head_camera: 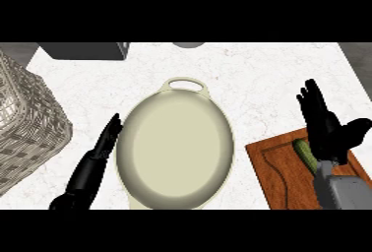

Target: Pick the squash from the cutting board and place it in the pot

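Green squash (306, 152) on board (276, 167); cream pot (174, 147) beside.

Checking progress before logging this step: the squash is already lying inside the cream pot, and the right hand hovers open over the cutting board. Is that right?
Not quite. The head view shows the squash lying on the cutting board, not in the pot, which holds nothing. The right hand does hover open over the board.

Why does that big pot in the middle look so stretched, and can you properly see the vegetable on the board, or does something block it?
In the head view the steep downward angle draws the cream pot into a long oval; light is even, without glare. The right hand and its forearm cover most of the green squash on the cutting board, whose lower part the picture's edge cuts off. The left hand lies beside the pot.
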You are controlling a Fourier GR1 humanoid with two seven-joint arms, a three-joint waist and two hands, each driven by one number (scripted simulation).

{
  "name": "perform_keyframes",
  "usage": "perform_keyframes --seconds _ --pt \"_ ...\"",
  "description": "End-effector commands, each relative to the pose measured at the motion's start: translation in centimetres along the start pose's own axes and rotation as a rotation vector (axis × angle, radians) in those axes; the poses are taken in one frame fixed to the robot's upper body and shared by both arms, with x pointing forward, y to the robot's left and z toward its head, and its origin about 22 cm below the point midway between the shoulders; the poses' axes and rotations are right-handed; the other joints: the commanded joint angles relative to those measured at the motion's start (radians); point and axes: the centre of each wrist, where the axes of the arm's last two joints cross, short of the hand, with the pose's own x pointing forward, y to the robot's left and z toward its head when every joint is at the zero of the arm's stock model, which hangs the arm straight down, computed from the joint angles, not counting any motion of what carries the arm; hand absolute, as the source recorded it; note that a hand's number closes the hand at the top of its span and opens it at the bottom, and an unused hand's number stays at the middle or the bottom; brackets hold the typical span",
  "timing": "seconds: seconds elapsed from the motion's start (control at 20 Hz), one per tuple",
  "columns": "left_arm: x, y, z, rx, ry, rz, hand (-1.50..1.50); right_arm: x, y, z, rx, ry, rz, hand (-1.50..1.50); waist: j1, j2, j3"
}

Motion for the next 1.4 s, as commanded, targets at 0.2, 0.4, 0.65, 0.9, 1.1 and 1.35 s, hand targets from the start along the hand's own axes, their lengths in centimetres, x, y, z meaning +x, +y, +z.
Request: perform_keyframes --seconds 0.2,0.4,0.65,0.9,1.1,1.35 --pt "-0.7 8.8 0.4 0.291 0.211 -0.185 0.0 -1.6 -13.7 3.3 0.058 0.271 0.174 1.5 -0.027 -0.004 0.018" --pt "-2.6 9.5 2.2 0.329 0.314 -0.189 0.0 1.8 -17.8 3.9 -0.055 -0.103 0.72 -1.5 -0.049 -0.008 0.02" --pt "-1.0 11.4 0.4 0.324 0.336 -0.186 0.0 -4.4 -20.5 10.1 -0.033 -0.265 0.645 -1.5 -0.032 -0.008 0.019" --pt "-1.1 11.0 0.2 0.299 0.326 -0.186 0.0 -0.2 -25.1 9.4 0.085 -0.157 0.707 -1.5 -0.011 -0.007 0.015" --pt "-1.7 11.5 -0.7 0.297 0.32 -0.198 0.0 2.3 -23.3 6.6 0.196 -0.055 0.784 -1.5 -0.008 -0.006 0.014" --pt "-1.1 12.3 0.4 0.29 0.329 -0.198 0.0 6.3 -19.9 3.7 0.348 0.045 0.901 -1.5 0.001 -0.007 0.014"
